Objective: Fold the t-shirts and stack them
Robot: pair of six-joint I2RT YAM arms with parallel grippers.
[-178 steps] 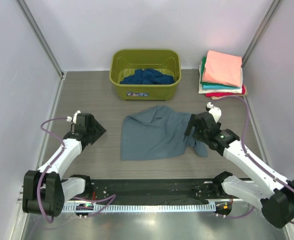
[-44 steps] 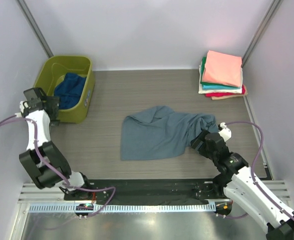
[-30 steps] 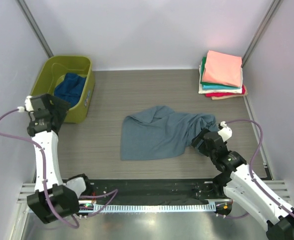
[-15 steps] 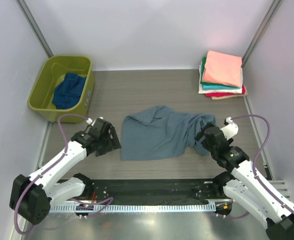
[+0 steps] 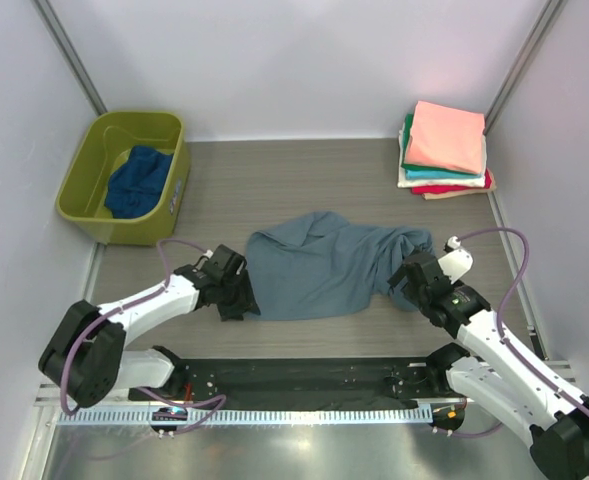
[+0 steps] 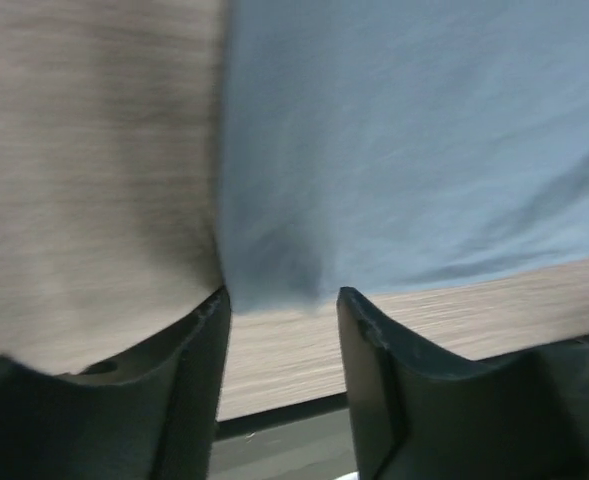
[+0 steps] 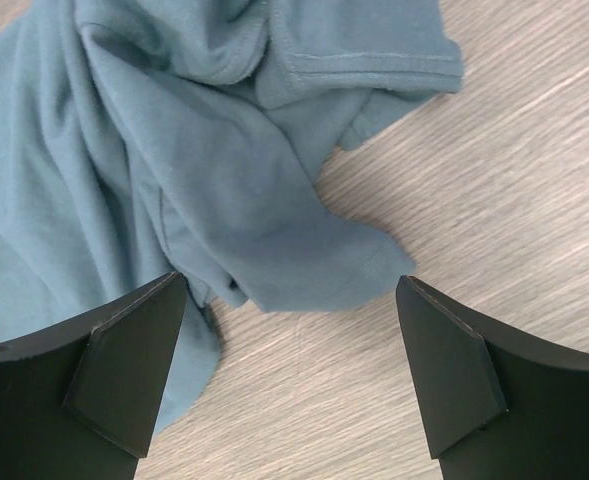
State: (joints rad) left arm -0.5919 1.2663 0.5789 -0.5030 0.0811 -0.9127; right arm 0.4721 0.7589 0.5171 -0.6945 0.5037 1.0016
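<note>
one grey-blue t-shirt [image 5: 319, 265], left gripper [image 6: 281, 300] straddling its corner, right gripper [image 7: 290, 283] agape

I get the table [image 5: 304, 185] from high at 6 o'clock. Both wrist views hang close over the shirt [image 5: 319, 265]: left at its 7 o'clock corner, right at its 3 o'clock end.

Wood-grain bench [image 5: 314, 180], three loads on it
Rumpled grey-blue shirt [image 5: 324, 265] spread at the middle; olive tub [image 5: 177, 185] at the far left corner; stack [image 5: 444, 140] of folded shirts at the far right, pink on top
</note>
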